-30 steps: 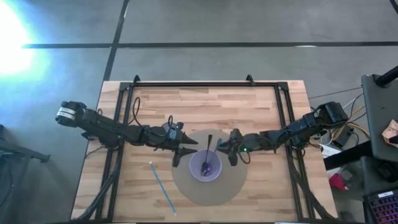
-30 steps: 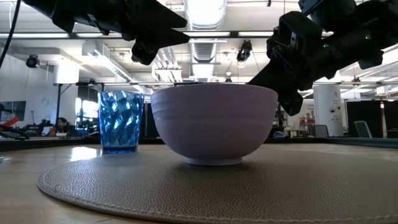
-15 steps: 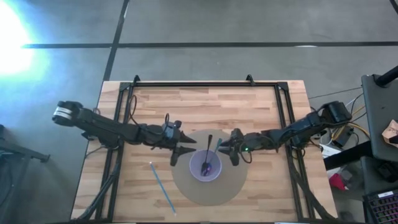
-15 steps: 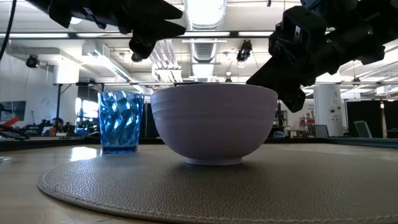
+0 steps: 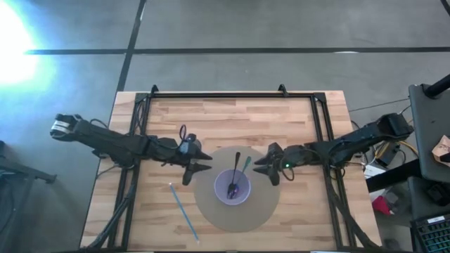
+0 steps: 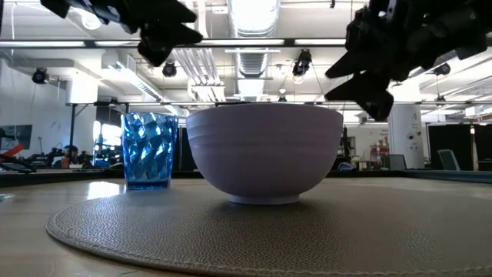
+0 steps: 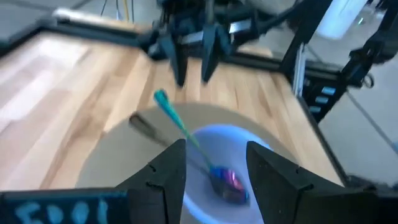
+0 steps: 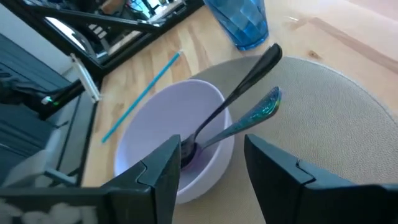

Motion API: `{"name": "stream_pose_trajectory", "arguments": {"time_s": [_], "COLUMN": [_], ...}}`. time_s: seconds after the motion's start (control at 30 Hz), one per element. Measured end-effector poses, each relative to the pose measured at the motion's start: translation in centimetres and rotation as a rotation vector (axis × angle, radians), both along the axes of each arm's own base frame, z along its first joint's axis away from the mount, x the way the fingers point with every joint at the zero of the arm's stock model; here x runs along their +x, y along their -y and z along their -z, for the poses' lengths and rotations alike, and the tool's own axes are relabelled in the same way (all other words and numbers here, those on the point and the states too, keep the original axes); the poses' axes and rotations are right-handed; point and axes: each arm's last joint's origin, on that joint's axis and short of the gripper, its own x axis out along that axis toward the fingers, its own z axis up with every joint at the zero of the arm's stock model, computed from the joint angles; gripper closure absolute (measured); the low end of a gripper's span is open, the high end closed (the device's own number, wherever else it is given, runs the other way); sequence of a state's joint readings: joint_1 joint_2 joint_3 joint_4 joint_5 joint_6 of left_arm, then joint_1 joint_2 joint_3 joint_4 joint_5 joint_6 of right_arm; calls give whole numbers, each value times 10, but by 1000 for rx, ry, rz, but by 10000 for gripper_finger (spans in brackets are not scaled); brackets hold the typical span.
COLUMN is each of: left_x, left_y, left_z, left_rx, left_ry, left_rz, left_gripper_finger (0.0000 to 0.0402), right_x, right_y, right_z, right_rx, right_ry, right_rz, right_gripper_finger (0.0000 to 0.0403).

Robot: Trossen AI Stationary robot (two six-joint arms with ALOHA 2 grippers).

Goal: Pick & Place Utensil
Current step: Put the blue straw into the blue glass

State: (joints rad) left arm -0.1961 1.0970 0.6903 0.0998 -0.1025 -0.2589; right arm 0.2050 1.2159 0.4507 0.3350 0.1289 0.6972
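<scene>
A lilac bowl (image 5: 233, 188) stands on a round grey placemat (image 5: 211, 211). Two utensils lie in it with their heads at the bowl's bottom and their handles leaning on the far rim: a dark spoon (image 8: 244, 79) and a teal-handled spoon (image 8: 252, 118). My left gripper (image 5: 200, 169) is open and empty, left of the bowl and above the mat. My right gripper (image 5: 264, 167) is open and empty, right of the bowl. Both point at the bowl; in the low view the left gripper (image 6: 165, 31) and the right gripper (image 6: 361, 69) hang above rim height.
A blue faceted cup (image 6: 148, 150) stands on the wood behind the mat, on the bowl's left in the low view; it also shows in the right wrist view (image 8: 242, 22). A light blue straw (image 5: 183, 211) lies on the table left of the mat, near the front.
Both grippers have drawn back from the bowl and risen a little, the left toward the table's left edge, the right toward the right edge. The bowl and the two utensils have stayed where they were.
</scene>
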Motion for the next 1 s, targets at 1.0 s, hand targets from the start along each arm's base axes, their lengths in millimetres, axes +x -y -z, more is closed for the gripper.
{"name": "stream_pose_trajectory", "arguments": {"time_s": [1.0], "left_x": [-37], "left_y": [73], "left_z": [-18], "left_rx": [234], "left_ry": [-370], "left_rz": [417], "left_gripper_finger": [243], "right_x": [-56], "right_y": [2], "right_z": [-78], "right_rx": [79], "right_ry": [368], "right_rz": [-59], "right_gripper_finger": [255]}}
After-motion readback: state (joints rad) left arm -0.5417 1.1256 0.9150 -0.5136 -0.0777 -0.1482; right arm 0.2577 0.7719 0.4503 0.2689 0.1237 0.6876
